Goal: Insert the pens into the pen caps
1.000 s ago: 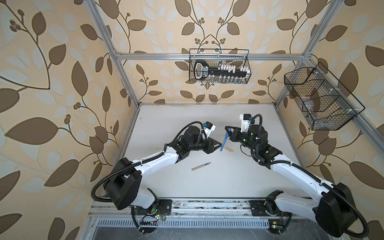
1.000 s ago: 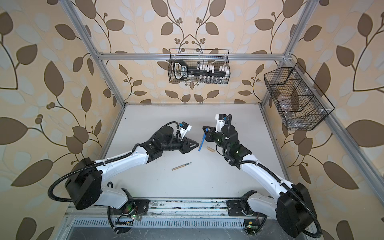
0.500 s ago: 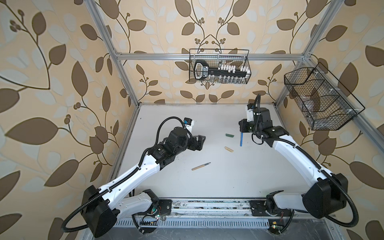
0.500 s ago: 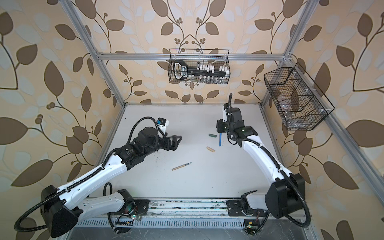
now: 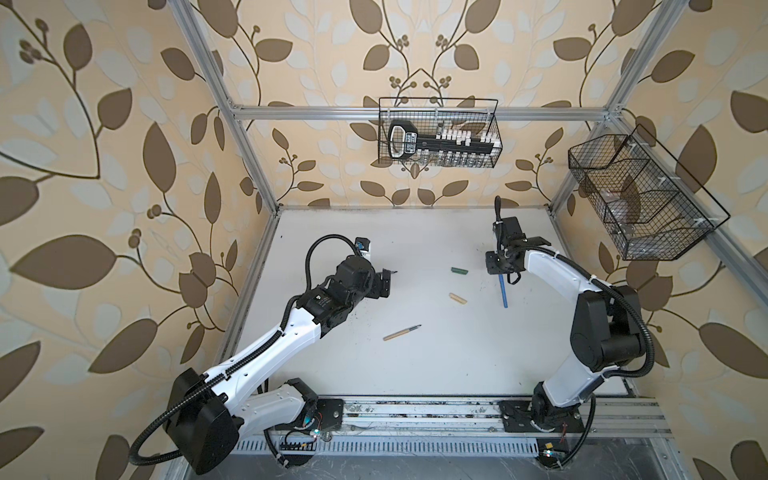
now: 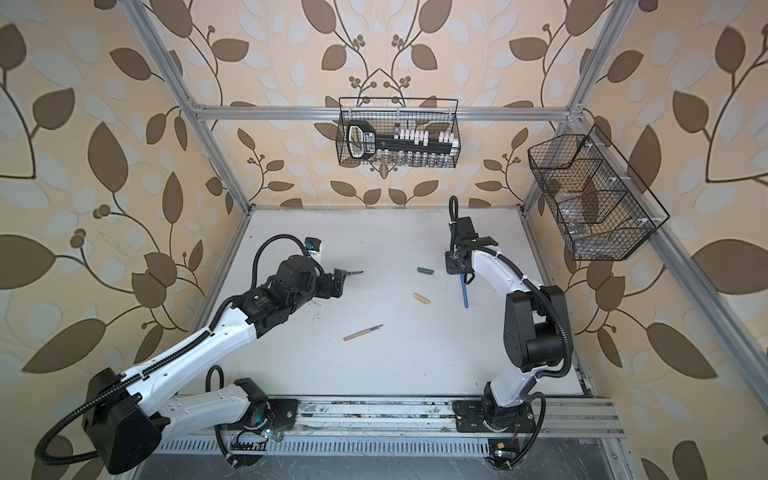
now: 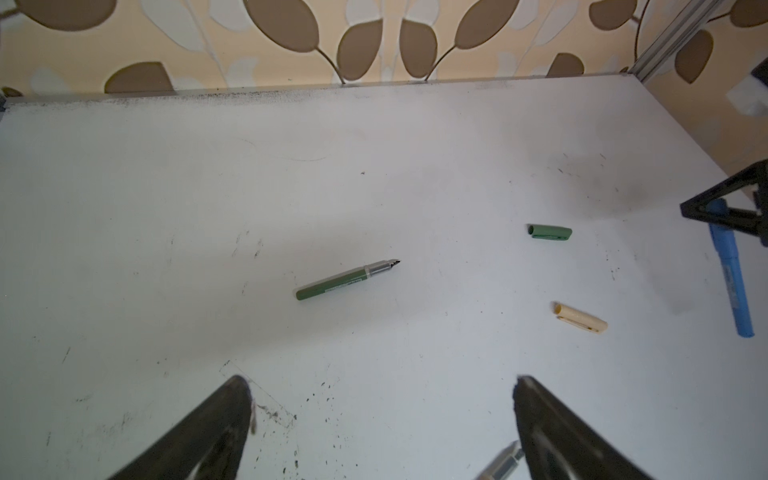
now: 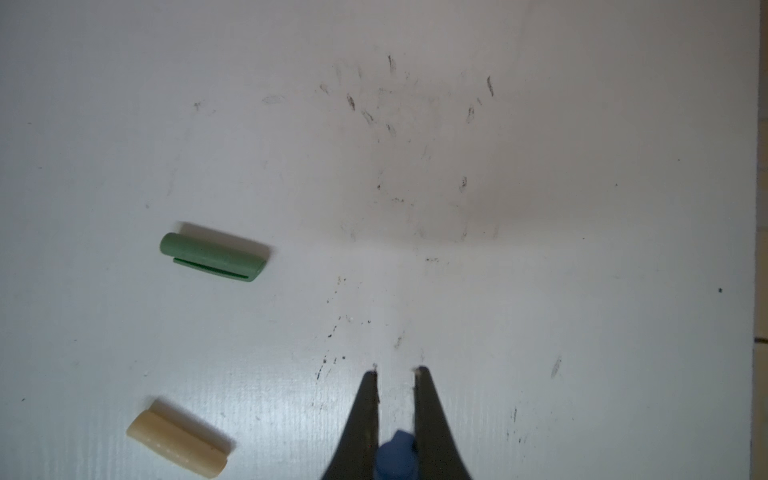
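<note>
Honestly, nothing here is legible. The green pen [image 7: 332,286] has a pale strip of tiny print along its barrel, and the black tool [image 5: 402,141] in the wire basket [image 5: 436,99] has a white label with dark lettering. Both are way too small to read.

The right gripper [image 8: 397,372] is gripping the blue pen [image 8: 397,455] between its two dark fingers, which are standing close together with a narrow gap showing at the tips. The green cap [image 8: 212,257] and the tan cap [image 8: 178,442] are lying flat on the white table [image 8: 582,249], apart from each other and off to one side of the gripper. Dark scuff marks [image 8: 390,124] are showing on the surface beyond the fingertips.
</note>
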{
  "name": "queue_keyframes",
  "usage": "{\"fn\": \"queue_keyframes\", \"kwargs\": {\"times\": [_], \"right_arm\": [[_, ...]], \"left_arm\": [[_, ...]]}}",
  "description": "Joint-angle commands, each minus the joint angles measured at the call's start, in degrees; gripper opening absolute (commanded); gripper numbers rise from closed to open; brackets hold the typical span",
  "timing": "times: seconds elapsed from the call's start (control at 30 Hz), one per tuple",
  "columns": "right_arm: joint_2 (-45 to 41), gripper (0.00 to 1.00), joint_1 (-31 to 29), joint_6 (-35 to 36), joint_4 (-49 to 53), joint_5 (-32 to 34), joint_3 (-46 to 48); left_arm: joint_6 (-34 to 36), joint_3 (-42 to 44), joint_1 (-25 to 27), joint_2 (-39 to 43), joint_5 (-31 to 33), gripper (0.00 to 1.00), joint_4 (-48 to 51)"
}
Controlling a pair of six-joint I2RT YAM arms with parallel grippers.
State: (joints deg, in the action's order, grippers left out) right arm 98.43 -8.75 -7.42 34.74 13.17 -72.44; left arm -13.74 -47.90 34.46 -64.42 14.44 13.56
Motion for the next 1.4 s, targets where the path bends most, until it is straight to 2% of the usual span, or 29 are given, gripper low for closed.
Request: {"fn": "queue_keyframes", "kwargs": {"times": [0.0,0.3,0.43,0.7,0.77,0.83,1.07,1.13,1.37], "right_arm": [[3.37,0.00,1.90,2.37,0.18,3.87,-3.05],[14.67,0.00,5.84,5.21,0.57,4.21,-11.27],[20.47,0.00,7.78,6.10,2.44,4.67,-16.92],[25.80,0.02,11.65,6.66,4.18,2.80,-20.95],[26.40,0.05,12.17,6.53,3.79,2.39,-20.81],[27.18,0.15,12.35,6.55,3.72,2.68,-20.89],[28.17,0.26,12.45,6.64,3.14,3.88,-21.76],[28.27,0.33,12.45,6.79,3.11,3.88,-22.03],[25.69,0.42,11.60,6.65,1.61,3.86,-21.09]], "left_arm": [[4.79,2.88,-0.09,-0.78,1.45,0.99,-6.71],[4.32,9.39,-0.16,-0.49,-0.23,0.99,-14.15],[4.17,8.55,-0.19,-2.57,-1.50,0.99,-13.94],[4.07,9.23,-0.26,-2.64,-1.75,0.99,-14.83],[4.13,9.19,-0.27,-2.71,-1.19,0.99,-14.64],[4.15,9.21,-0.27,-2.64,-1.26,0.99,-14.53],[4.30,9.58,-0.25,-2.04,-0.79,0.99,-14.79],[4.33,9.62,-0.20,-1.98,-0.66,0.99,-14.79],[4.33,9.69,-0.27,-2.00,-0.09,0.99,-14.80]]}}
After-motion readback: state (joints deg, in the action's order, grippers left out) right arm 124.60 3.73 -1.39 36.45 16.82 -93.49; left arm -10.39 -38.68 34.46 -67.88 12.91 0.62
